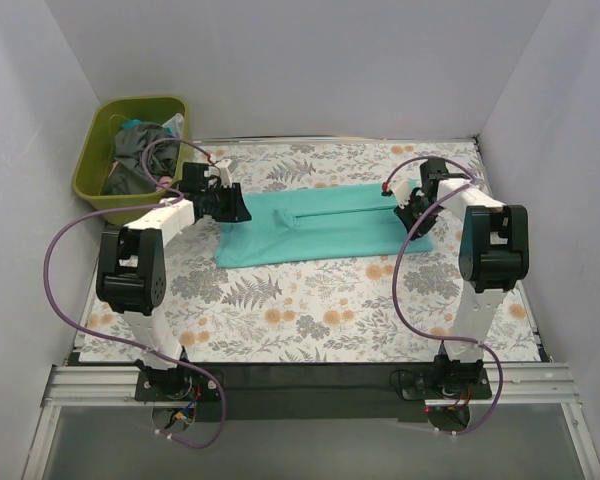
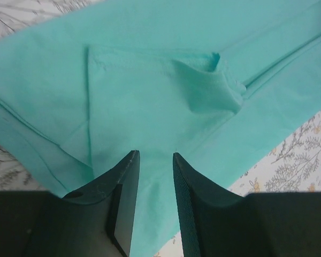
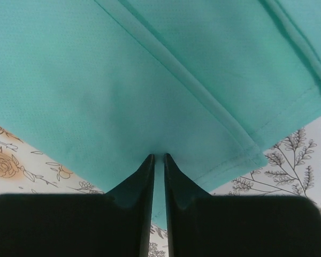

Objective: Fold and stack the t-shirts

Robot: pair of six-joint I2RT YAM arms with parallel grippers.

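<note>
The turquoise-green t-shirt [image 1: 320, 225] is a soft, fine-knit cloth folded into a long flat band, with straight lengthwise creases and doubled edges. It lies on the floral-print table cloth [image 1: 310, 310], to the right of the olive-green basket [image 1: 88, 165] and nearer to the arm bases than that basket. The basket is a rigid plastic tub with a rounded rim. It holds crumpled dark grey t-shirts [image 1: 130, 165] in a loose heap. In the left wrist view, a folded-in flap with a stitched hem [image 2: 128, 58] lies on the band, and one corner of the flap is puckered up into a small ridge. The left gripper [image 2: 155, 154] is at the end of the band closest to the basket. Its dark, ribbed fingers [image 2: 123, 203] stand apart with a clear gap, and the cloth lies under and between them, ungripped. The right gripper [image 3: 158, 156] is at the end of the band farthest from the basket, over a hemmed corner. Its smooth black fingers [image 3: 142, 198] are drawn almost together, leaving only a narrow slit filled by a thin strip of the turquoise cloth, but the jaws are not clamped on the shirt's edge.
</note>
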